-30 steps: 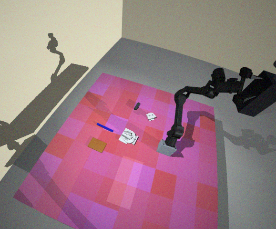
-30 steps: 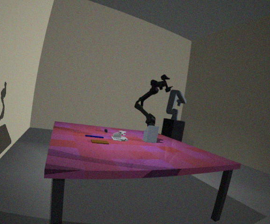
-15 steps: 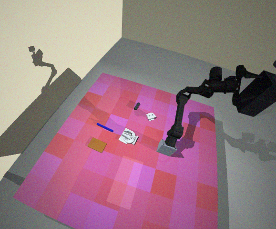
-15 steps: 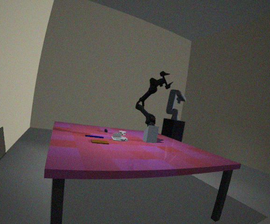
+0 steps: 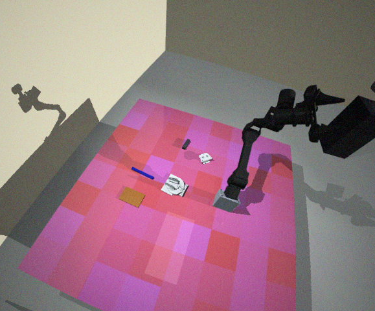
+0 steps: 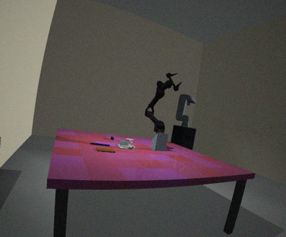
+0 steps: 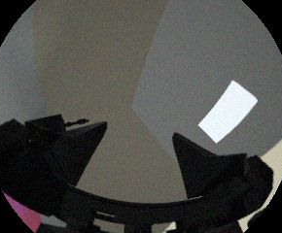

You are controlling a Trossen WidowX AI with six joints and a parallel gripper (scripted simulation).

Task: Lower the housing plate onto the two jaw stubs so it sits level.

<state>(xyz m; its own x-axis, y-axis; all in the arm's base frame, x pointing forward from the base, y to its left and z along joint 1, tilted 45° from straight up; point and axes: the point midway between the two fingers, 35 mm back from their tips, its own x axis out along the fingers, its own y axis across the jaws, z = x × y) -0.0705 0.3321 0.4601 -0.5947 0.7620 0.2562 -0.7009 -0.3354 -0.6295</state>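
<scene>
The larger white part (image 5: 175, 186) (image 6: 127, 146) lies on the table, with curved grey-and-white shapes on its top that look like the jaws. A smaller white piece with two dark spots (image 5: 205, 157) (image 6: 129, 139) is separate from it, a little farther back; it looks like the housing plate, but the views are too small to be sure. The pins and stubs cannot be made out. My gripper (image 6: 179, 78) (image 7: 140, 130) is open and empty, raised high and far from both white parts, pointing away from them. The wrist view shows only walls and surroundings between the fingers.
A blue rod (image 5: 142, 173) (image 6: 100, 144), a brown flat block (image 5: 132, 196) (image 6: 105, 150) and a small dark block (image 5: 186, 144) (image 6: 111, 138) lie on the table. A black pedestal (image 5: 351, 127) (image 6: 183, 136) bearing a grey curved object (image 6: 181, 108) stands beyond the table, near my raised arm.
</scene>
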